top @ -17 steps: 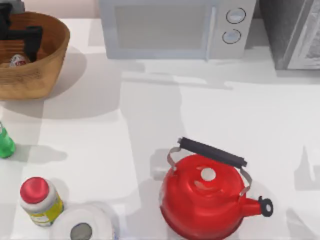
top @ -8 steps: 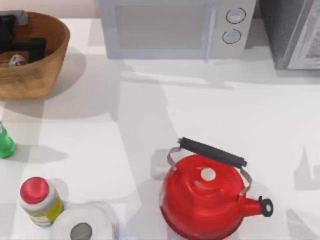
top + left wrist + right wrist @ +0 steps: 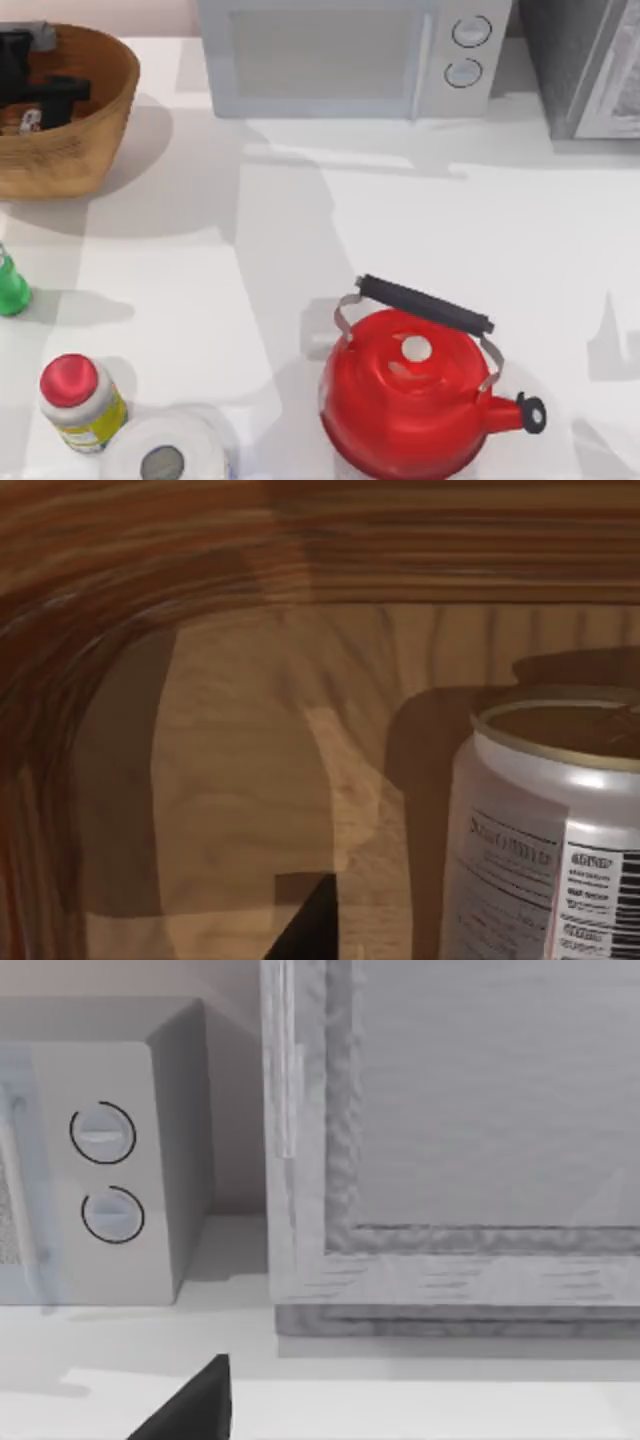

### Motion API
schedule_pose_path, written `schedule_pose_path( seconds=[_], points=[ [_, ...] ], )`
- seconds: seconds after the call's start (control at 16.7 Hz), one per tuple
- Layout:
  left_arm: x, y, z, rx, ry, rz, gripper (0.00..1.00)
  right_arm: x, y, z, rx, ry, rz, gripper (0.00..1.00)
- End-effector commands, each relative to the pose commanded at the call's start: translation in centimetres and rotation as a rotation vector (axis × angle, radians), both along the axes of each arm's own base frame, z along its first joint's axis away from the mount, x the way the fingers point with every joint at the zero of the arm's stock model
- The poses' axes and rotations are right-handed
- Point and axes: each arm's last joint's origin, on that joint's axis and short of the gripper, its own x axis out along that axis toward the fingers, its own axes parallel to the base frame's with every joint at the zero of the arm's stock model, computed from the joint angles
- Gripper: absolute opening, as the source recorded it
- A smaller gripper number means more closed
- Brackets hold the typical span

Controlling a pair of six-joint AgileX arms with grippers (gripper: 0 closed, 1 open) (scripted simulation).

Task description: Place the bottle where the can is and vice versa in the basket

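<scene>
Left gripper (image 3: 35, 95), jaw state impossible to tell, now sunk deeper into the basket (image 3: 95, 140) at far left, nearly covering the can (image 3: 30, 120), apparently closing in for a grasp.

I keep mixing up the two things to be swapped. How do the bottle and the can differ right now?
The bottle is bright green and translucent; the can is white with printed text and a dull gold top. The bottle stands on the table at its left edge; the can sits inside the basket, beside the left gripper. Both stand upright.
</scene>
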Motion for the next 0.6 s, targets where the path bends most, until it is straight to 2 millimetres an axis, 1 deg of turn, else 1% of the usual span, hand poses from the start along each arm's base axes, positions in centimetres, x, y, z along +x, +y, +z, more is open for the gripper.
schedule_pose_path(
  seconds=[0.36,0.42,0.6],
  points=[
    [0.0,0.0,0.0,0.0,0.0,0.0,0.02,0.0,0.0,0.0,0.0,0.0,0.0,1.0],
    [0.0,0.0,0.0,0.0,0.0,0.0,0.0,0.0,0.0,0.0,0.0,0.0,0.0,1.0],
    [0.0,0.0,0.0,0.0,0.0,0.0,0.0,0.0,0.0,0.0,0.0,0.0,0.0,1.0]
  ],
)
